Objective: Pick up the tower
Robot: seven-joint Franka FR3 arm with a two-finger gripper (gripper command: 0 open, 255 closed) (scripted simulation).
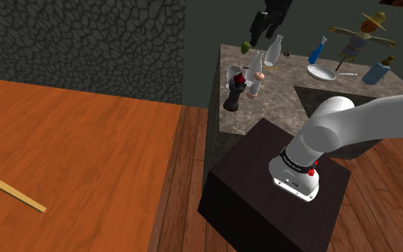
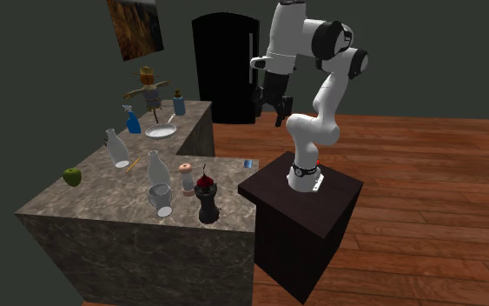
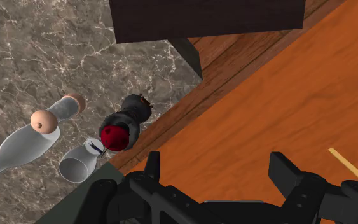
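Second exterior view, left to right: green apple (image 2: 72, 176) at the marble counter's (image 2: 86, 213) left corner, then a clear bottle (image 2: 117, 148), a second clear bottle (image 2: 155, 165), a glass cup (image 2: 161, 200) and a small pink-capped bottle (image 2: 187, 178). Tower (image 2: 206, 202) next: black, red rounded piece on top, upright, near the counter's front edge, just beside the cup on the side toward the stand (image 2: 307, 217). Gripper (image 2: 269, 113) hangs high to the right of the counter's inner corner, well apart from the tower, fingers spread, empty.

Wrist view: tower (image 3: 125, 122) lies ahead of the gripper (image 3: 217, 168), cup just beside it.

Shoulder view: tower (image 1: 234, 94) by the counter's left edge, gripper (image 1: 263, 28) up above it.
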